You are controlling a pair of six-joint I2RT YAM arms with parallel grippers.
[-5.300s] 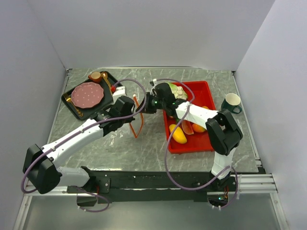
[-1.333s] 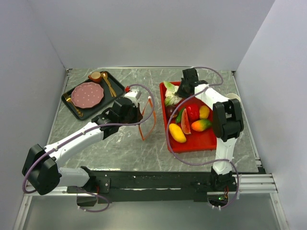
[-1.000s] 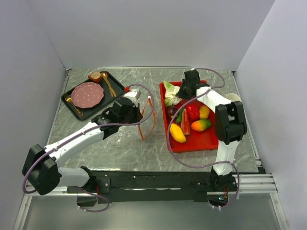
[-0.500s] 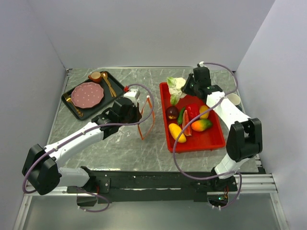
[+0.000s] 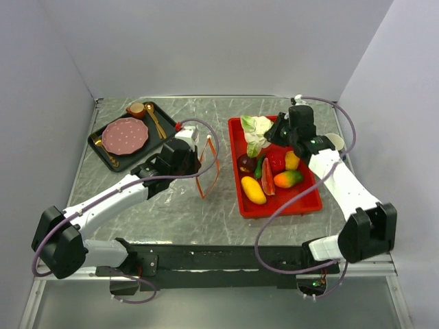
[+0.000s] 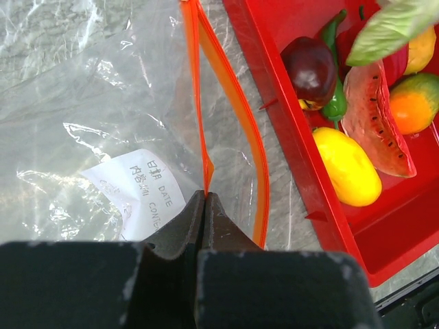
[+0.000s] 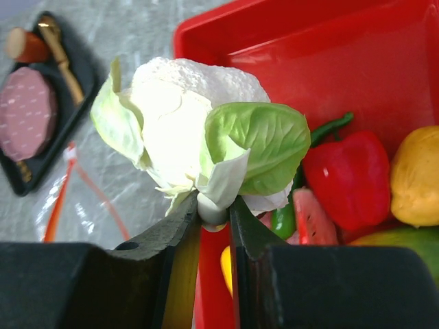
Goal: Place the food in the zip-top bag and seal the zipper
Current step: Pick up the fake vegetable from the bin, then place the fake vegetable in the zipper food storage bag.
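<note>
The zip-top bag (image 5: 186, 159) lies clear and floppy left of the red tray (image 5: 305, 201), its label showing in the left wrist view. My left gripper (image 6: 206, 196) is shut on one strip of the orange zipper (image 6: 197, 96); the other strip (image 6: 241, 123) bows away, so the mouth gapes. My right gripper (image 7: 214, 210) is shut on the stem of the white-green leafy vegetable (image 7: 184, 134), held above the tray's far left corner (image 5: 256, 129). In the tray lie a yellow oval fruit (image 5: 253, 190), a watermelon slice (image 5: 266, 177), an orange fruit (image 5: 288, 179) and a red pepper (image 5: 276, 162).
A black tray (image 5: 103, 152) at the far left holds a pink plate (image 5: 125, 134), a small cup (image 5: 136, 110) and gold spoons. A green mug (image 5: 336, 141) stands right of the red tray, partly behind my right arm. A dark purple fruit (image 5: 246, 162) and a green chilli (image 5: 258, 167) also lie in the red tray.
My right gripper has risen and swung right to take the leafy vegetable, and the arm has stretched out. The red tray has not moved. The left gripper has moved the zipper strip slightly right.
</note>
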